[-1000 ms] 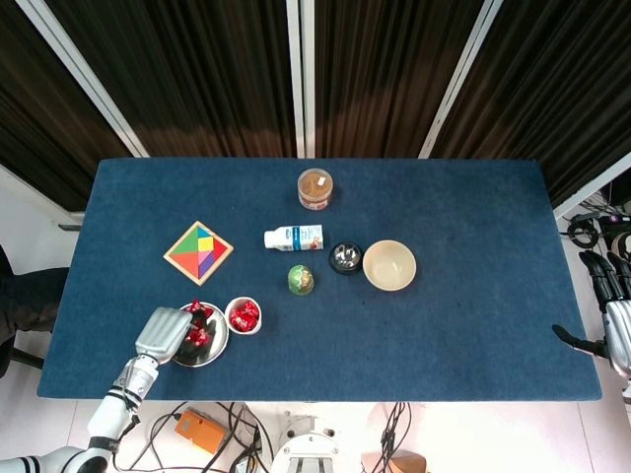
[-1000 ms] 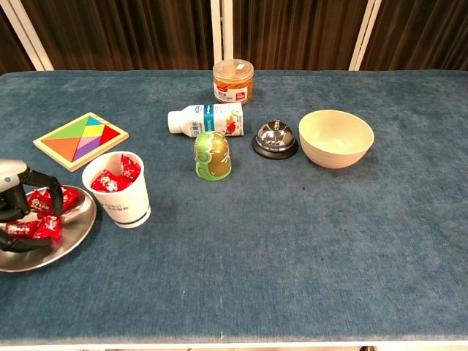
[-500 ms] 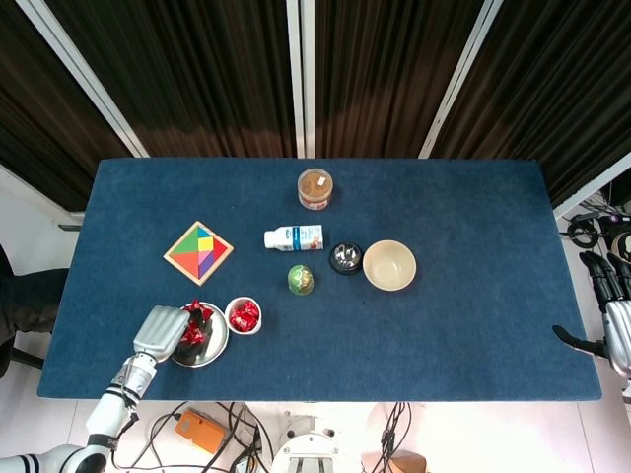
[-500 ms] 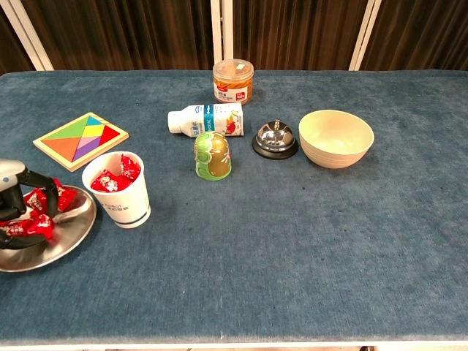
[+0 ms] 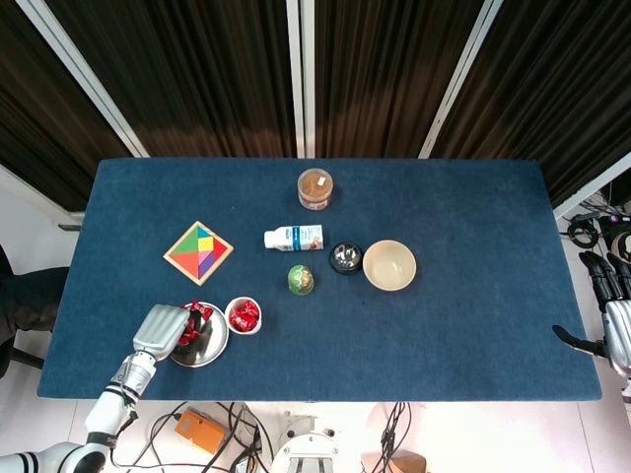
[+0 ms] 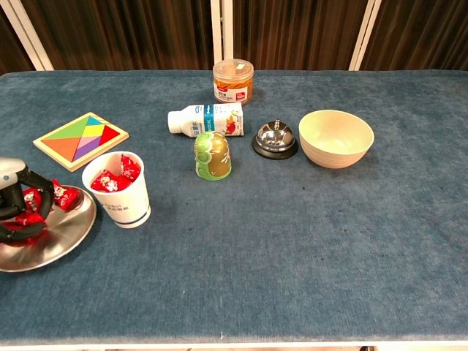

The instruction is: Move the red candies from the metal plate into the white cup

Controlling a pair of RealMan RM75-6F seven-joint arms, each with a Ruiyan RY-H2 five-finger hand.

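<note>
The small red foil-wrapped candies (image 6: pixel 64 196) on the shallow round metal plate (image 6: pixel 55 238) look light, crinkly and slippery, best pinched across the wrapper's middle, as the left hand (image 6: pixel 16 208) with curled fingers (image 6: pixel 42 196) grips some beside the white paper cup (image 6: pixel 118 191).

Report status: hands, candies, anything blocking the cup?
Left hand grips red candies over metal plate. Right hand idle off-table. White cup already holds candies; path clear.

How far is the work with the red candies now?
Partly done. Several red candies already lie in the white cup. The left hand has its fingers closed around candies over the metal plate. At least one loose candy remains on the plate.
</note>
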